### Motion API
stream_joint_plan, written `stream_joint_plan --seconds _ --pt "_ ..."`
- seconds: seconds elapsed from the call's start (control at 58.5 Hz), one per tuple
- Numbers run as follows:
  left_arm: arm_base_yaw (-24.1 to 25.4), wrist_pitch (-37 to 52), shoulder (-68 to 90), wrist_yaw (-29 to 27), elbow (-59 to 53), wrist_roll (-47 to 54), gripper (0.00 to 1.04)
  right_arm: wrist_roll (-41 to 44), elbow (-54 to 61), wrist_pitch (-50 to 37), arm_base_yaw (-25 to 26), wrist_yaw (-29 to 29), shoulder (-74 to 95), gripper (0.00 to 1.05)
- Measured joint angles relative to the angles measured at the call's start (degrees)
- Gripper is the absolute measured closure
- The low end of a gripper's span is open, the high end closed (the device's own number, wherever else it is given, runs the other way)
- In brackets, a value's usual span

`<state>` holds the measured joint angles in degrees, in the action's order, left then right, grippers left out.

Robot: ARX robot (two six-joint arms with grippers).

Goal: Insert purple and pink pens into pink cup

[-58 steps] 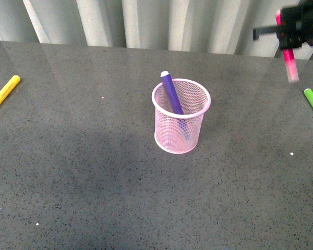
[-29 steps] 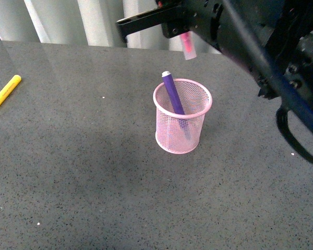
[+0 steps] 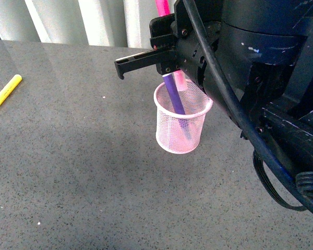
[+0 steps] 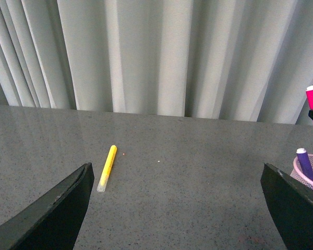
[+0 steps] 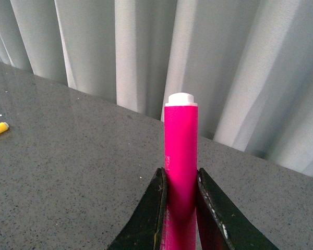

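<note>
The right end effector (image 5: pixel 180 208) grips the pink pen (image 5: pixel 181 156) upright, fingers closed on its barrel, directly above the cup (image 3: pixel 180 127). The cup stands mid-table with the purple pen (image 3: pixel 173 94) leaning inside. The left end effector (image 4: pixel 177 208) is spread wide, holding nothing. A yellow marker (image 3: pixel 4 94) lies near the table's left edge.

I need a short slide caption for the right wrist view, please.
Right hand gripping the upright pink pen above a gray table, curtains behind.

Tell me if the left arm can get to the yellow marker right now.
Probably yes. The left pincer is open and empty, and the yellow marker lies alone on bare table ahead of it, nothing between them.
</note>
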<state>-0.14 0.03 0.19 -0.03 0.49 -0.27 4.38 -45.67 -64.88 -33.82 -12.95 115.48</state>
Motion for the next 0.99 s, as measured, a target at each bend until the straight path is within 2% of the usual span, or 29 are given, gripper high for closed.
stream_joint_plan --seconds 0.855,0.991 --pt "0.00 0.00 0.00 0.00 0.00 0.00 0.07 -1.42 2.45 -1.79 0.42 -0.46 4.02 0.93" --pt "0.00 0.00 0.00 0.00 0.00 0.00 0.07 -2.23 2.95 -0.85 0.33 -0.46 3.93 0.72"
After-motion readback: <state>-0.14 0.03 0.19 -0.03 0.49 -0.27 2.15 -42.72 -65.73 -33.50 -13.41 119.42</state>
